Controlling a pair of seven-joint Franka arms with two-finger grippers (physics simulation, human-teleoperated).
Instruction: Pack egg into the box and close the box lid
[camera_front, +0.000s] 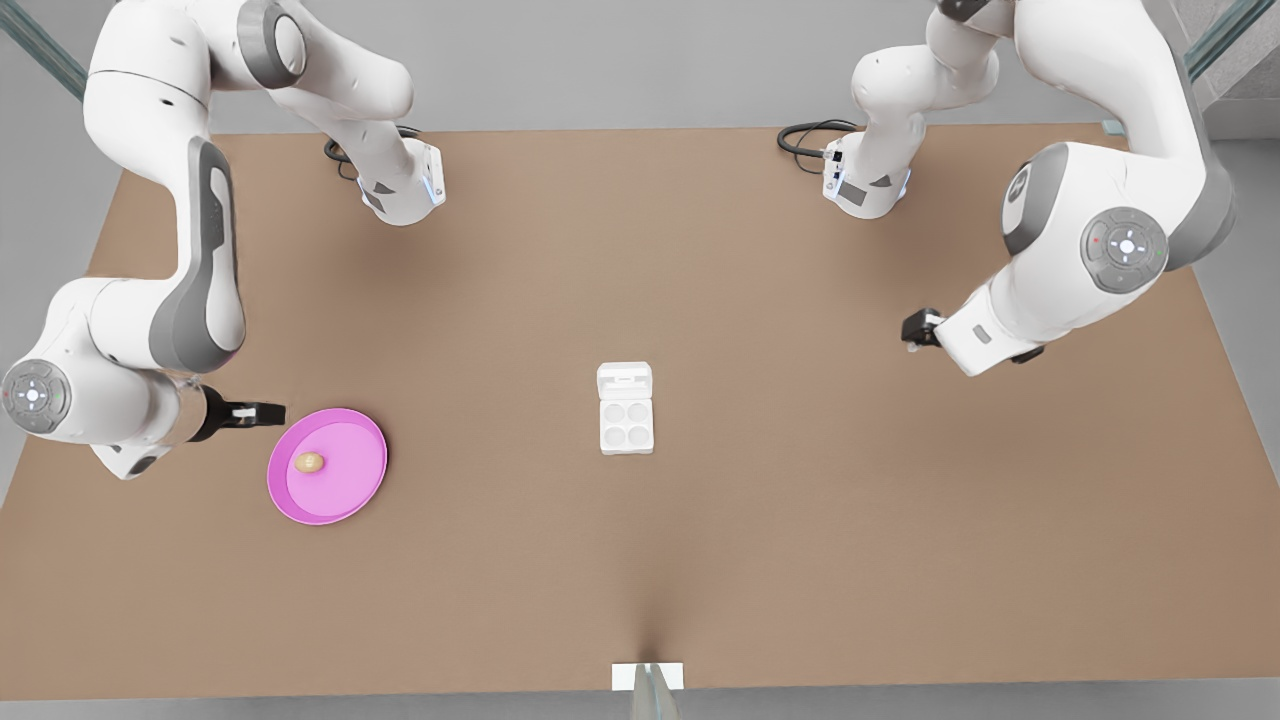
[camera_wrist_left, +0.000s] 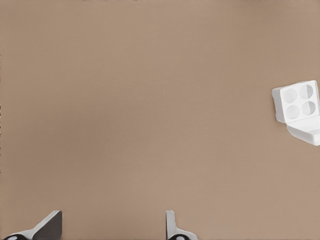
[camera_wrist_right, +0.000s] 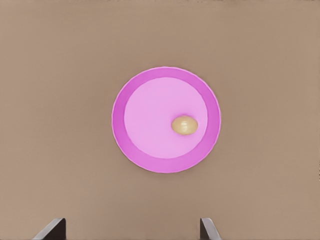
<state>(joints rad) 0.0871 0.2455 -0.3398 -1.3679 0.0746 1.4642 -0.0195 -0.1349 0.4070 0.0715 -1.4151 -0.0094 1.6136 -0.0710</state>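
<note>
The tan egg (camera_front: 309, 462) (camera_wrist_right: 184, 125) lies on a round pink plate (camera_front: 345, 475) (camera_wrist_right: 147, 125) at the front view's left. Above the table, just beyond the plate's edge, my right gripper (camera_front: 252, 412) (camera_wrist_right: 131, 231) hangs open and holds nothing. The white box (camera_front: 626, 426) (camera_wrist_left: 297, 102) sits mid-table with its four cups bare. Its box lid (camera_front: 625, 381) (camera_wrist_left: 307, 131) stands open on the far side. My left gripper (camera_front: 916, 328) (camera_wrist_left: 111, 231) hovers open at the front view's right, well away from the box.
Both arm bases (camera_front: 405, 190) (camera_front: 865, 185) stand at the table's back edge, each with a black cable (camera_front: 805, 135). A small white block (camera_front: 647, 676) sits at the middle of the near edge. Bare brown tabletop lies between plate and box.
</note>
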